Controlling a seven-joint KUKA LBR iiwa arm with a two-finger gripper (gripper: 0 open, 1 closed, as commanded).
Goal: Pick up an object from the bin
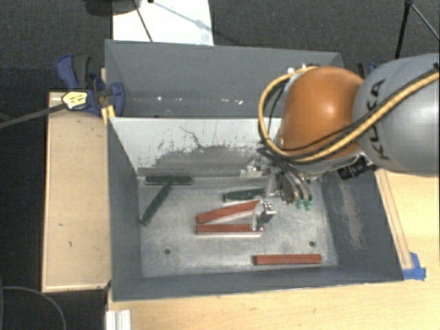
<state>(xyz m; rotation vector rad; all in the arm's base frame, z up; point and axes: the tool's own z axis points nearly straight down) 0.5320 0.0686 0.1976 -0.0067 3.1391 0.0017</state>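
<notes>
Hanging tool (265, 212) over right ends of two red-brown sticks (221, 218), mid bin (234, 268).

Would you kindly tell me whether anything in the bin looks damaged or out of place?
Nothing looks spilled or broken. The red-brown sticks and dark green sticks lie loose at mixed angles on the bin floor, with the tool by the middle pair. The bin's back wall is scuffed pale.

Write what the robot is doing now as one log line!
tool: at right ends of two red-brown sticks, bin middle | another red-brown stick: front right | dark green sticks: left
</notes>
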